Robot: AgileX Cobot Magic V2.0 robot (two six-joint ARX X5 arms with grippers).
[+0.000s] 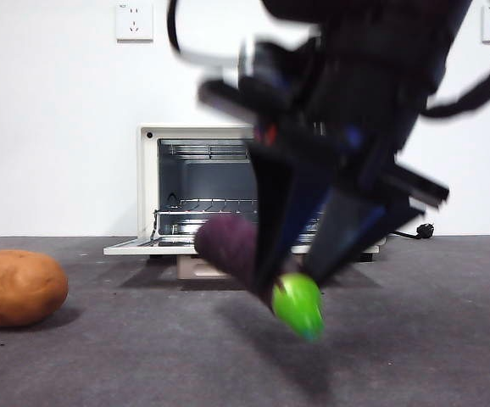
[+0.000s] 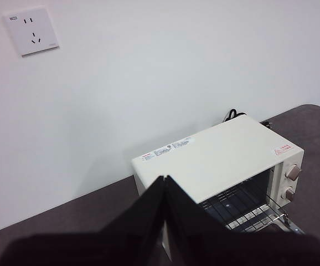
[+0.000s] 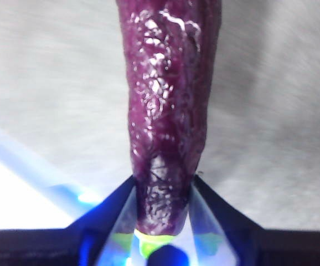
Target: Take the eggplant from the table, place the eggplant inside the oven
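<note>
1. Hanging clear of the desk (image 1: 448,339), the eggplant (image 1: 228,246) is held tilted in front of the oven (image 1: 194,186), green stem cap (image 1: 297,305) lowest.
2. It looks like a light, stiff toy with a glossy, crackled skin, so probably somewhat slippery.
3. The right pincer (image 3: 163,185) is clenched on the eggplant near its stem end, both jaws pressed against the purple sides. Judged from this, the long body overhanging the hold could swing or pivot; a hold nearer the middle would be steadier.
4. The oven's door is down and its rack (image 1: 203,203) is bare.
5. The left pincer (image 2: 164,183) waits above the oven with jaws closed on nothing.
6. A potato (image 1: 18,288) sits well apart.
</note>
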